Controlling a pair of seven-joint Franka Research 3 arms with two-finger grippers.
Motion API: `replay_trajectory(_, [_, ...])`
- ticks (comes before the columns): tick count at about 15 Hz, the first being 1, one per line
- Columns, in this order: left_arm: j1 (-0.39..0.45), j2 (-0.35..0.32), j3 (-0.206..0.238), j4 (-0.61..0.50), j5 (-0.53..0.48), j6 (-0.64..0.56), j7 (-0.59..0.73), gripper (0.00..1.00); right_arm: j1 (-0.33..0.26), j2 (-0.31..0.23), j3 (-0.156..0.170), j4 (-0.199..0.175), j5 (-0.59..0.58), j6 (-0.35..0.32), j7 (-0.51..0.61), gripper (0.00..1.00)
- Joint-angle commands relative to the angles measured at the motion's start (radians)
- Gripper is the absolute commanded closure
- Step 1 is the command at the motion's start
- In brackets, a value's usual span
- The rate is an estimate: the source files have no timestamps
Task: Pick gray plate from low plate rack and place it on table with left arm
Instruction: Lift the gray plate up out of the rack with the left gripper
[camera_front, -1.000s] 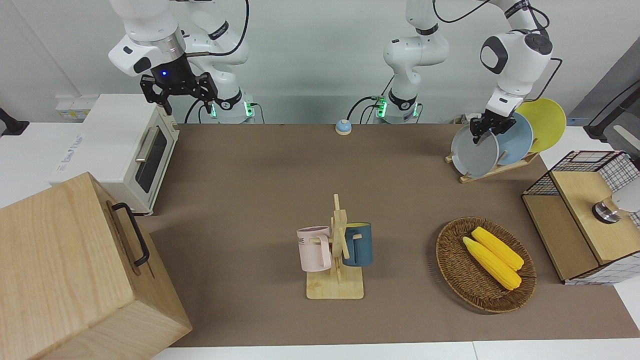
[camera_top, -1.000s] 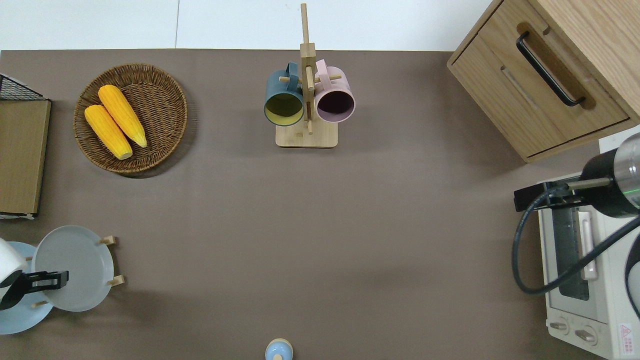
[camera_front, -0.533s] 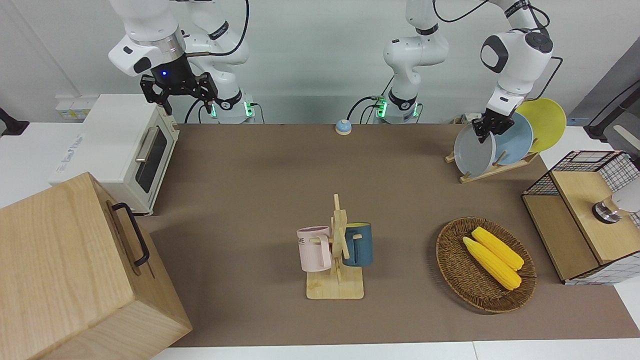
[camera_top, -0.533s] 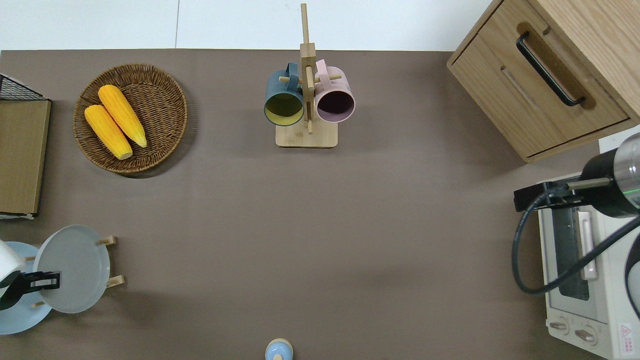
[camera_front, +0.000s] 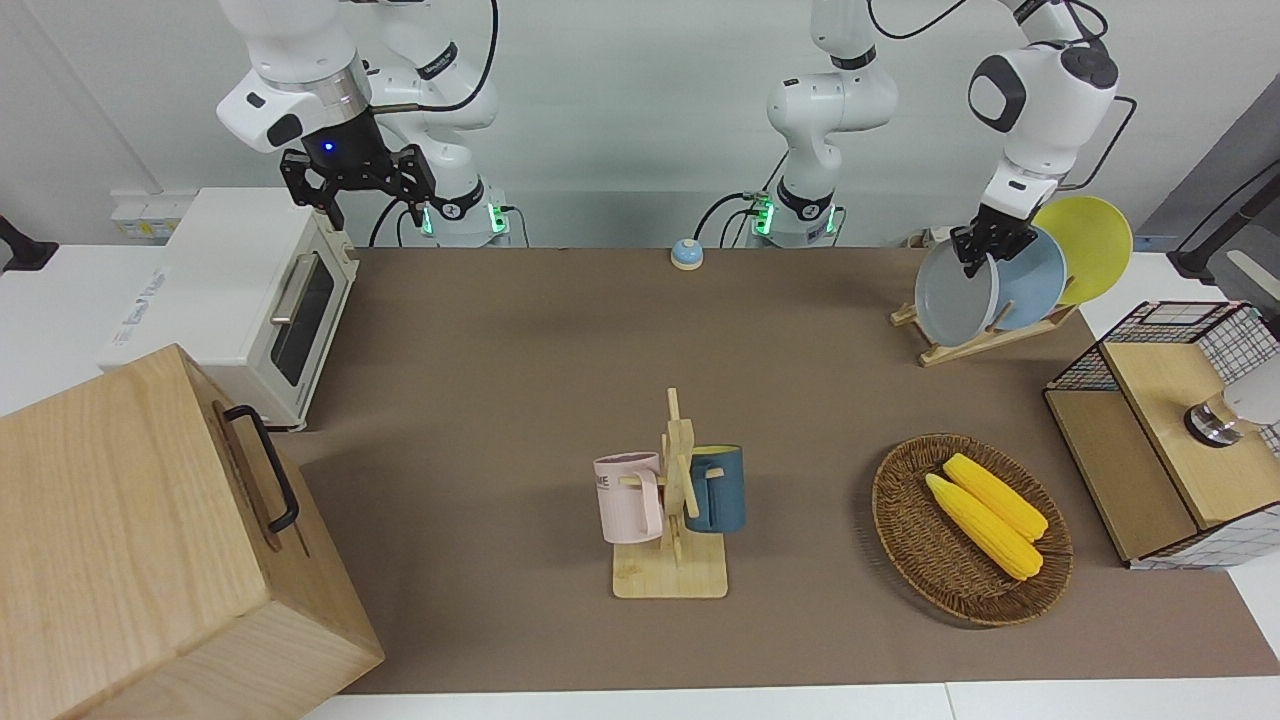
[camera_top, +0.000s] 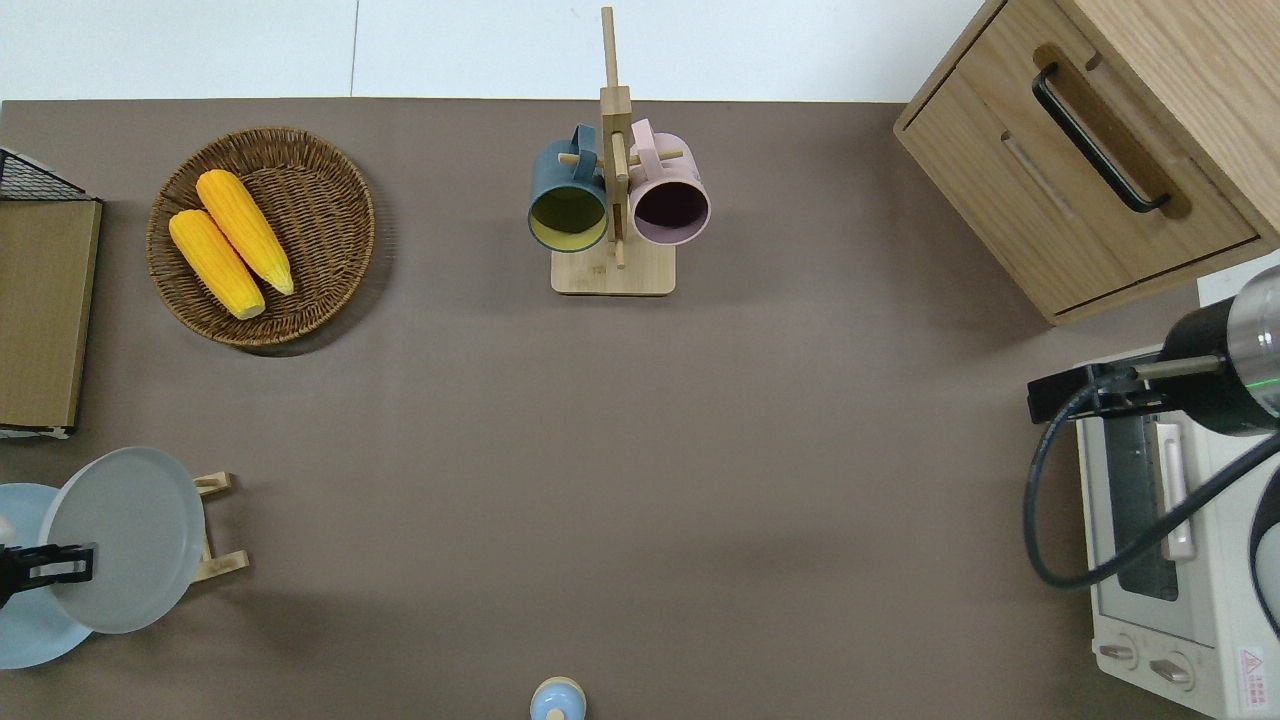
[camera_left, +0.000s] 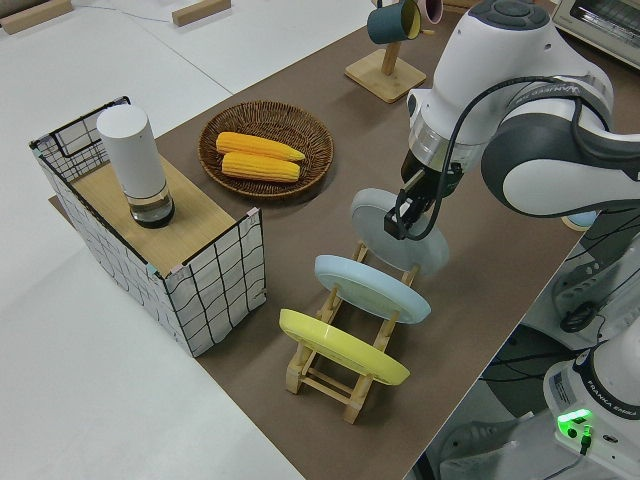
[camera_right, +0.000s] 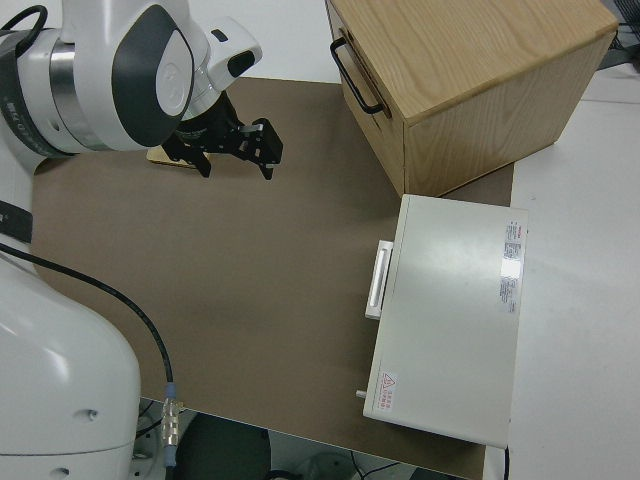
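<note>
Upper right, front view: left gripper (camera_front: 985, 253) clamped on gray plate (camera_front: 955, 298) rim, edge-on and clear of the low plate rack (camera_front: 985, 335) pegs. Right arm parked, fingers apart.

Open table (camera_top: 640, 480) stretch at gray plate's (camera_top: 125, 540) 3 o'clock; light blue plate (camera_top: 25, 630) touching at 9.

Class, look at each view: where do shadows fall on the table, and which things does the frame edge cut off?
Overhead view: a soft shadow lies under the gray plate, and the frame edge crops the left gripper and blue plate. Front view: the basket casts a thin shadow; the wooden cabinet is cropped. Left side view: lighting is even, with the left arm partly cropped.
</note>
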Motion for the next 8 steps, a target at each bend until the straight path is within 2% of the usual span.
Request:
replay_trajectory(1, [-0.01,-0.011,-0.016,0.092,0.013,-0.104,0.009,1.0,-0.007,-0.002,0.007,0.006,0.007,-0.014,0.0,0.011])
replay_trajectory(4, [-0.012,-0.011,-0.05,0.154,0.005,-0.182,0.002,1.0,-0.007,-0.002,0.007,0.006,0.007,-0.014,0.0,0.013])
replay_trajectory(8, [-0.012,-0.011,-0.07,0.245,0.001,-0.295,0.0,1.0,-0.007,-0.002,0.005,0.006,0.007,-0.014,-0.001,0.011])
